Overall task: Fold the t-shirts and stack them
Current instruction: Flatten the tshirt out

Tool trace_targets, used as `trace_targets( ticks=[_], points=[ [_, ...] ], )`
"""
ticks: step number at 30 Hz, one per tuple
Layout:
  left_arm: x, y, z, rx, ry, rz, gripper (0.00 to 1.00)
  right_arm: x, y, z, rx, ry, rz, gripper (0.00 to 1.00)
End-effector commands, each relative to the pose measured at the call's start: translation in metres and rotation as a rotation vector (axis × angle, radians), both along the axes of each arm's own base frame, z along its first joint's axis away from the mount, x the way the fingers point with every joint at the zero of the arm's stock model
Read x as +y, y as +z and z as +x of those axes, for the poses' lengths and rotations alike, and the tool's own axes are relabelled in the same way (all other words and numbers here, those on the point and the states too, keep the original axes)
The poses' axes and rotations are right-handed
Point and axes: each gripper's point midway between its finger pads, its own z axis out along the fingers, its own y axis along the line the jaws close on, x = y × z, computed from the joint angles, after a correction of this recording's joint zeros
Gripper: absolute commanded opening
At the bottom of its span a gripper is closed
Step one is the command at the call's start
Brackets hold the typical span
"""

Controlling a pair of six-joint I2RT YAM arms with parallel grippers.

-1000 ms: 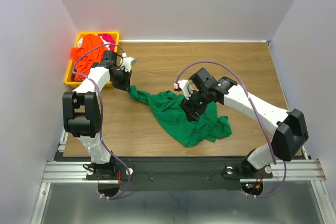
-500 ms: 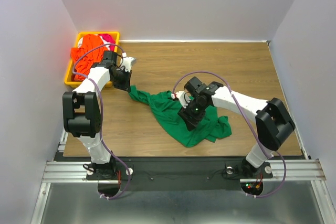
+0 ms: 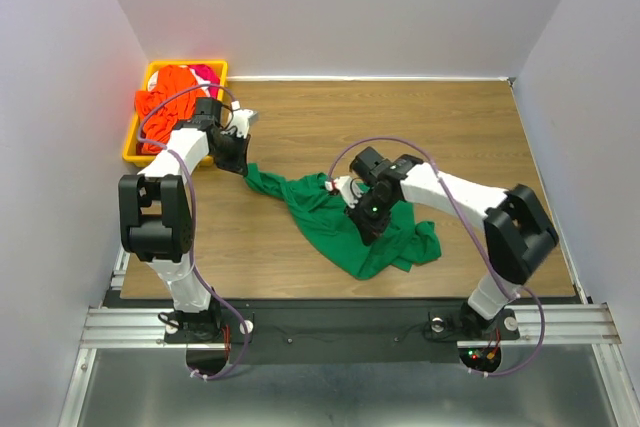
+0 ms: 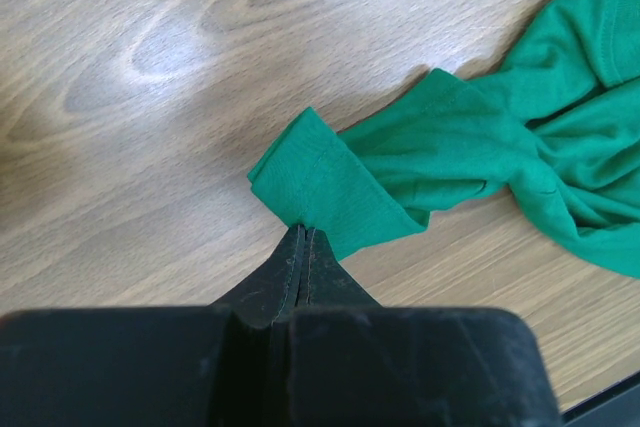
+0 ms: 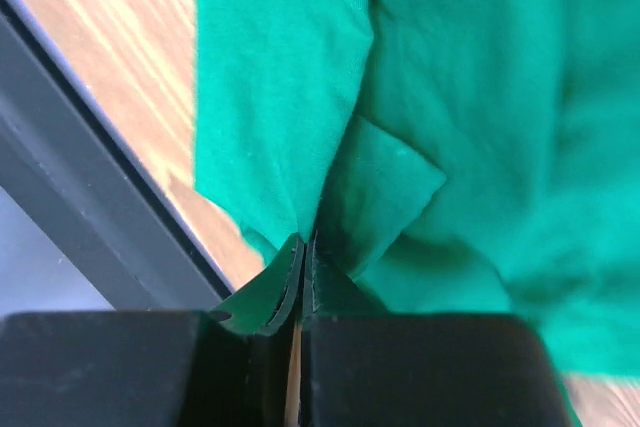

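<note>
The right pincer (image 5: 303,242), closed tight on a fold of the green shirt (image 3: 345,217) at the middle of the bench (image 3: 450,127), has been drawn slightly nearer. The left pincer (image 4: 303,234) is kept clamped on its sleeve. Spreading seems underway, not folding.

1. The left gripper (image 4: 303,237) fills the bottom of the view, its two dark fingers pressed together with no gap between the tips.
2. Pinched at those tips is the hemmed edge of a sleeve (image 4: 312,182) of the green t-shirt (image 4: 480,162).
3. From the gripper, the sleeve runs up and to the right into bunched, creased folds that reach the right edge.
4. The cloth lies on a pale wood-grain table (image 4: 150,97), bare above and left of the gripper.
5. A dark strip (image 4: 612,409) shows at the lower right corner.
</note>
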Motion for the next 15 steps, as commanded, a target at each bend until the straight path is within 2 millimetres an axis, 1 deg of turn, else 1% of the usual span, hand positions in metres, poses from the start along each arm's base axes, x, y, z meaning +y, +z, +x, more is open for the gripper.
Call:
trace_targets(
  ticks=[1,2,3,4,5,7,8,9,11,12,13,14,15],
  points=[
    [0.007,0.015,-0.001,-0.046,-0.004,0.000,0.00,-0.006,0.081,0.016,-0.201,-0.029,0.083,0.01],
    [0.008,0.016,-0.001,-0.047,-0.005,0.000,0.00,-0.010,0.098,0.025,-0.269,-0.036,0.075,0.01],
    [0.009,0.016,-0.001,-0.051,0.000,0.001,0.00,-0.028,0.100,0.024,-0.236,-0.055,0.044,0.01],
    [0.010,0.019,-0.001,-0.058,0.003,-0.002,0.00,-0.037,0.100,0.031,-0.232,-0.086,0.036,0.01],
    [0.011,0.020,-0.001,-0.058,0.005,-0.004,0.00,-0.051,0.099,0.041,-0.251,-0.119,0.009,0.01],
    [0.011,0.022,-0.003,-0.058,0.004,-0.003,0.00,-0.056,0.106,0.047,-0.312,-0.107,-0.002,0.01],
    [0.012,0.021,-0.003,-0.057,0.007,0.000,0.00,-0.055,0.111,0.053,-0.333,-0.115,-0.002,0.00],
    [0.013,0.021,-0.003,-0.060,0.010,0.003,0.00,-0.049,0.125,0.065,-0.370,-0.125,0.019,0.01],
    [0.015,0.021,-0.001,-0.061,0.023,0.007,0.00,-0.036,0.122,0.083,-0.350,-0.146,0.008,0.00],
    [0.015,0.020,0.000,-0.059,0.031,0.008,0.00,-0.026,0.136,0.097,-0.381,-0.159,0.029,0.01],
    [0.016,0.019,0.001,-0.057,0.038,0.012,0.00,-0.020,0.130,0.104,-0.362,-0.175,0.009,0.01],
    [0.017,0.019,0.001,-0.055,0.045,0.013,0.00,-0.014,0.108,0.114,-0.320,-0.183,-0.038,0.01],
    [0.017,0.019,0.002,-0.055,0.050,0.014,0.00,-0.008,0.098,0.120,-0.303,-0.186,-0.055,0.01]
  ],
)
